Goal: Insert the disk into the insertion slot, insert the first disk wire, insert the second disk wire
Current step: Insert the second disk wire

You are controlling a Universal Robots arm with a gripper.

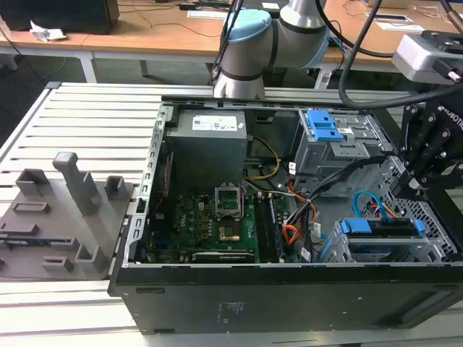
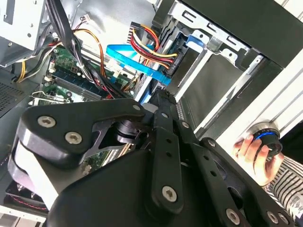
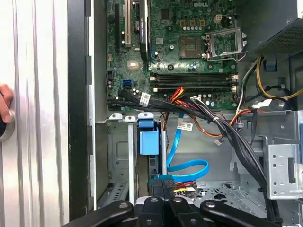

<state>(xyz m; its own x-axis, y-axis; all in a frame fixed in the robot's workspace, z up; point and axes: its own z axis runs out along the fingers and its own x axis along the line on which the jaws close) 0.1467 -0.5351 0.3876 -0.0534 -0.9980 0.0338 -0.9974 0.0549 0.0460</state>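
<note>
In the exterior view we see one disk (image 1: 382, 230) in its blue carrier, seated in the insertion slot (image 1: 405, 249) at the corner of the open computer case (image 1: 289, 289) nearest the exterior view's right. One light blue cable (image 1: 367, 204) loops just beside the disk; in the first wrist view it (image 3: 187, 166) curves down to the disk's end, where a red-and-yellow wire bundle (image 3: 185, 187) also meets it. The gripper (image 3: 166, 185) sits right at that connector end; its fingers are together. One motherboard (image 1: 210, 224) lies mid-case. In the second wrist view one hand (image 2: 258, 158) rests on a round knob (image 2: 266, 137) outside the case.
</note>
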